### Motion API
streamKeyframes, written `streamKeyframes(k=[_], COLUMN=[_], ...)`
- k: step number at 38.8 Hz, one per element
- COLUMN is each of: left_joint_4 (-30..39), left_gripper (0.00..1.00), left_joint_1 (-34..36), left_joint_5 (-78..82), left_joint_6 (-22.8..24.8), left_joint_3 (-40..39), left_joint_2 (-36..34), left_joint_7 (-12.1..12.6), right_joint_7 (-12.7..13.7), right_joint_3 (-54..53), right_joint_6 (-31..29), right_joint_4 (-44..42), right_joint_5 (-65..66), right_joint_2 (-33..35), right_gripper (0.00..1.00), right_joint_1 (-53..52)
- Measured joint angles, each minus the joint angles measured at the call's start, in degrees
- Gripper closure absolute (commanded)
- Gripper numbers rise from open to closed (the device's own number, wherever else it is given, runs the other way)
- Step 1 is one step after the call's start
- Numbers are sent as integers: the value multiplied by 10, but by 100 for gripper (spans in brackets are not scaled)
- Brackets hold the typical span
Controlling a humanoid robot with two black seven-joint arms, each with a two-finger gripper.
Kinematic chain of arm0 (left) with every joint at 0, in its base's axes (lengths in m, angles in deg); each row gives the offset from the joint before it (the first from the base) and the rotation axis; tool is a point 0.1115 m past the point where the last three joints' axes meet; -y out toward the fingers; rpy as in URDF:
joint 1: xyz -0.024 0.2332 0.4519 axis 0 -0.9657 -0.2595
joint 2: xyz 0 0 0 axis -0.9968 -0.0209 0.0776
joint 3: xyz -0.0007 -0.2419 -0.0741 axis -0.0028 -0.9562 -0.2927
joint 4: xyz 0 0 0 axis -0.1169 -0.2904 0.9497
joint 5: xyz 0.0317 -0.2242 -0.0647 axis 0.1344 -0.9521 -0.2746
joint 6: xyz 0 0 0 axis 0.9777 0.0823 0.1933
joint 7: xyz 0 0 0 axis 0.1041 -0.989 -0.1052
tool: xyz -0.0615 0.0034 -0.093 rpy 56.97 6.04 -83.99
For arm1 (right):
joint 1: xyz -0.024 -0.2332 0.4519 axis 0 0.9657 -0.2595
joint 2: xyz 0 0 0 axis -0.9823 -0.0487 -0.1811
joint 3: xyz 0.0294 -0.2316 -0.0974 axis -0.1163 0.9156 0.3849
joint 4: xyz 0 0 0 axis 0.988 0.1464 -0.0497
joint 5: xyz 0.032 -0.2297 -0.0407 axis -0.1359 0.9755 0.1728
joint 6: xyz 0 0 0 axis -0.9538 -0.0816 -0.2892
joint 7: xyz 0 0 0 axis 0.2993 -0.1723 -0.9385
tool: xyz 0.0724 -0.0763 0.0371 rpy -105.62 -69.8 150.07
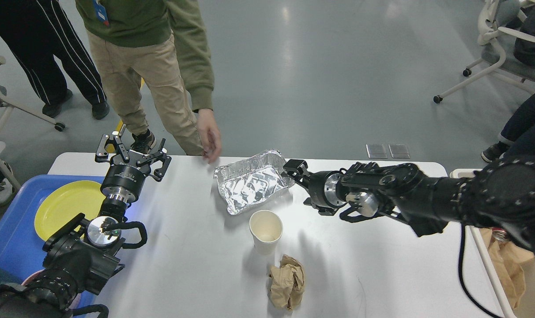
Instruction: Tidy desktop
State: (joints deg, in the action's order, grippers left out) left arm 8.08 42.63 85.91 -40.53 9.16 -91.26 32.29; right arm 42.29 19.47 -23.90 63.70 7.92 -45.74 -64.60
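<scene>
The white desktop (197,265) holds a crinkled foil tray (252,185) at the back middle, a white paper cup (265,229) standing upright in front of it, and a crumpled brown paper wad (287,280) nearer to me. My right gripper (294,174) reaches in from the right and is at the foil tray's right rim; its fingers are dark and I cannot tell them apart. My left gripper (133,152) is open and empty, raised over the desktop's back left corner.
A blue tray (11,238) at the left holds a yellow plate (64,203). A beige bin (514,265) with brown paper stands at the right edge. A person's hand (209,141) hangs at the desktop's far edge. Wheeled chairs stand behind.
</scene>
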Motion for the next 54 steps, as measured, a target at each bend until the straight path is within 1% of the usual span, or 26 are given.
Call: streamKeyframes(k=[2,3,7,11,15,19,21,26,29,33,36,41,48,54], left_joint_4=[0,0,0,0,0,0,0,0,0,0,0,0,0,0], left_gripper=[4,4,4,4,4,4,4,4,4,4,4,4,4,4], left_joint_1=[0,0,0,0,-1,-1,-1,-1,-1,-1,-1,-1,0,0], left_joint_5=[0,0,0,0,0,0,0,0,0,0,0,0,0,0], left_joint_6=[0,0,0,0,0,0,0,0,0,0,0,0,0,0], left_joint_3=[0,0,0,0,0,0,0,0,0,0,0,0,0,0], left_joint_2=[0,0,0,0,0,0,0,0,0,0,0,0,0,0], left_joint_7=[0,0,0,0,0,0,0,0,0,0,0,0,0,0], right_joint_7=[0,0,0,-10,-23,-26,-26,-22,-19,-18,-16,-6,-5,-5], right_joint_3=[15,33,64,98,133,164,174,186,190,192,191,186,180,139], right_joint_6=[-8,-19,-40,-76,-116,-134,-137,-138,-132,-120,-101,-75,-49,-23], right_joint_4=[25,57,117,193,263,306,315,313,295,247,208,141,117,81], right_joint_5=[12,28,54,69,71,72,73,74,72,63,55,16,-11,-57], right_joint_2=[21,46,86,125,140,136,127,105,87,72,64,45,38,21], right_gripper=[0,0,0,0,0,0,0,0,0,0,0,0,0,0], right_joint_1=[-17,-38,-79,-141,-209,-260,-275,-281,-260,-201,-155,-79,-42,1])
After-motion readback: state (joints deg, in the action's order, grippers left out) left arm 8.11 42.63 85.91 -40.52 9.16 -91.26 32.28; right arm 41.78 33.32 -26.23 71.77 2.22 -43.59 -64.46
